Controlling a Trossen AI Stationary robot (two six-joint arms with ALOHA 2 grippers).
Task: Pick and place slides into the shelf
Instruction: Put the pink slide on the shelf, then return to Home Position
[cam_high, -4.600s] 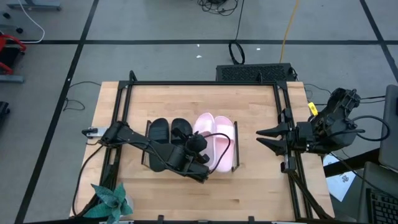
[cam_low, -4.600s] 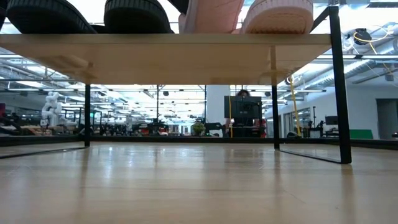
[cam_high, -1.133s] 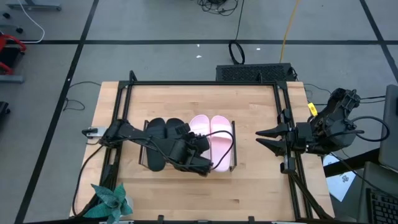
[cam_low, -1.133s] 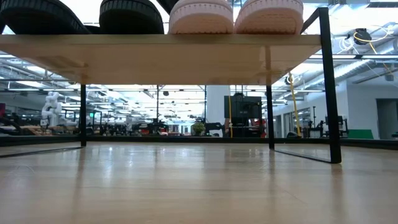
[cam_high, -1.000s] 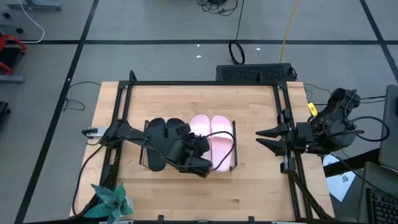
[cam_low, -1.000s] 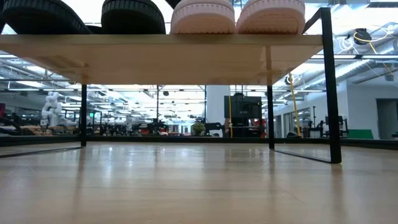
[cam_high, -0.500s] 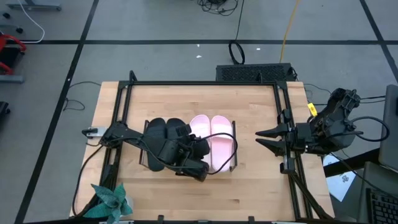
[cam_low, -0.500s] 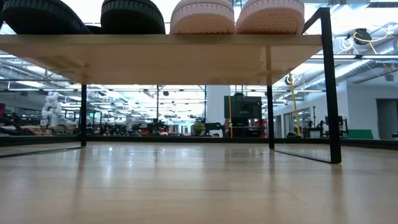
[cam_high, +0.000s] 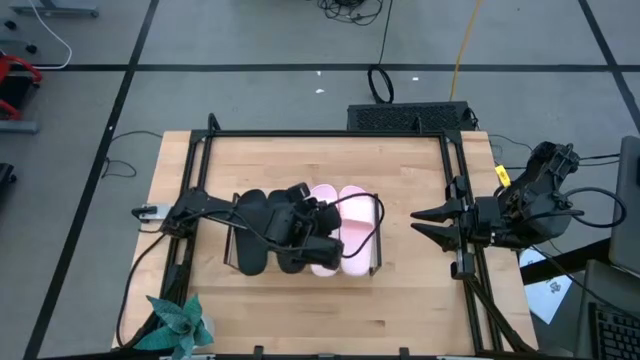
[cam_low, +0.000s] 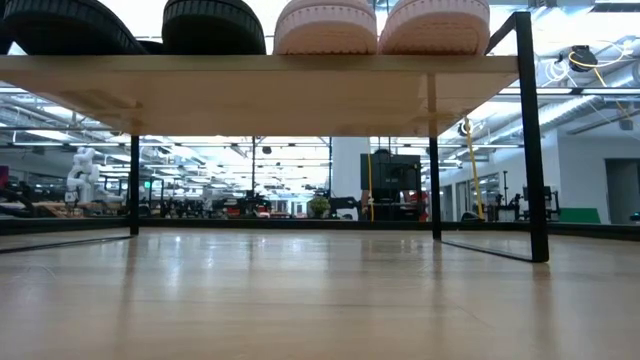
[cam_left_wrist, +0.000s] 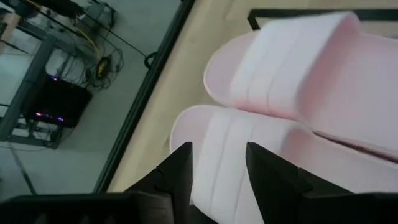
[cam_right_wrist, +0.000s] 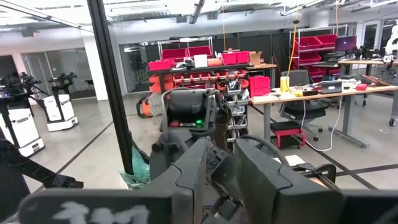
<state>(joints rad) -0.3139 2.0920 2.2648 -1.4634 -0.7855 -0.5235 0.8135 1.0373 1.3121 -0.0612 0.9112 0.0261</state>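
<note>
The shelf (cam_high: 376, 246) stands mid-table; in the low view its board (cam_low: 300, 82) runs across the top. Two black slides (cam_high: 250, 214) and two pink slides (cam_high: 357, 214) rest on it side by side, soles down; their ends show in the low view (cam_low: 212, 25) (cam_low: 435, 25). My left gripper (cam_high: 316, 236) hovers open over the shelf, and in its wrist view the fingers (cam_left_wrist: 217, 158) stand on either side of the left pink slide's strap (cam_left_wrist: 249, 134). I see no touch. My right gripper (cam_high: 418, 220) waits open at the table's right rail.
Black rails (cam_high: 320, 135) frame the tabletop around the shelf. A green paper plant (cam_high: 180, 325) sits at the near left corner. A black box (cam_high: 410, 117) lies past the far edge. Bare wood lies between the shelf and the near edge.
My left gripper has risen a little and turned, and still stands over the slides. Its fingers have opened partway. The pink slides have been straightened and the shelf has shifted slightly left.
</note>
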